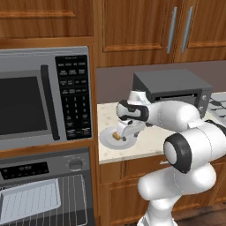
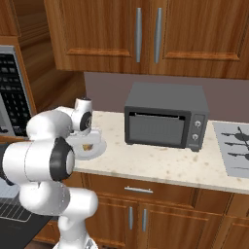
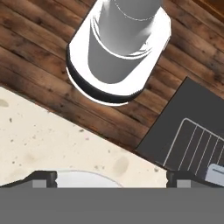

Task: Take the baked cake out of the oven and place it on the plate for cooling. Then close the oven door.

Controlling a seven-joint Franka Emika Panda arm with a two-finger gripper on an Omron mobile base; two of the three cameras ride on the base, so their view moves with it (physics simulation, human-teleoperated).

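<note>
— How is the arm standing?

— It rises from the floor in front of the cabinets, bends at a big white elbow and reaches left over the worktop (image 1: 150,141), with the hand turned down above the plate (image 1: 106,139). The gripper (image 1: 120,137) sits low over the plate, near the worktop's front edge and close to its left end by the microwave (image 1: 44,97).

— And the fingers?

— In the hand view the two dark fingertips (image 3: 43,178) sit wide apart at the bottom, with the pale plate rim between them. They look spread, pinching nothing.

— Where is the cake?

— The cake (image 1: 116,136), a small golden-brown cube, rests on the plate, just beside the gripper. From the right side it shows under the wrist, on the plate. It is squarish, so I cannot tell any long axis or which way it points.

— The oven?

— The oven (image 1: 44,170) sits under the microwave. The oven door (image 3: 175,127) hangs open, its dark panel lying out over the wooden floor (image 3: 39,57), and the wire rack (image 1: 66,203) with a pale tray (image 1: 28,201) is exposed.
</note>
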